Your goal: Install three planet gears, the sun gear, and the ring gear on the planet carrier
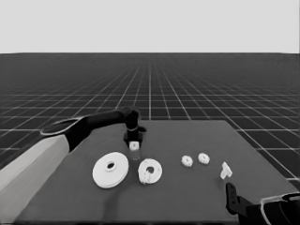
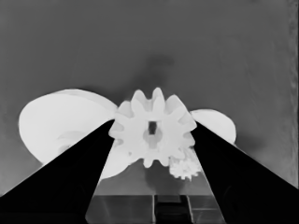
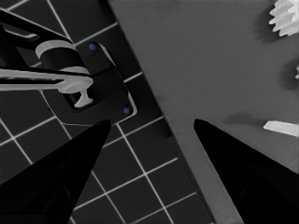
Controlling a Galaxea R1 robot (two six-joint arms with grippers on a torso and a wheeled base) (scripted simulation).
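Head view: your left pincer [image 1: 133, 146] hangs above the dark bench [image 1: 187, 197], pinching a small white toothed gear [image 1: 134, 146] between the larger white round part [image 1: 110, 170] and the smaller white round part [image 1: 150, 171], which seems to carry a gear already. Two more small white gears [image 1: 187, 161] lie apart to the right, a thin white piece [image 1: 226, 170] beyond. Right pincer [image 1: 230, 199] parked at lower right.

Left wrist view: fingers [image 2: 70, 177] pressed on the gear's [image 2: 153, 133] flanks.

Right wrist view: fingers [image 3: 60, 177] spread, holding nothing, over the bench corner [image 3: 196, 84].
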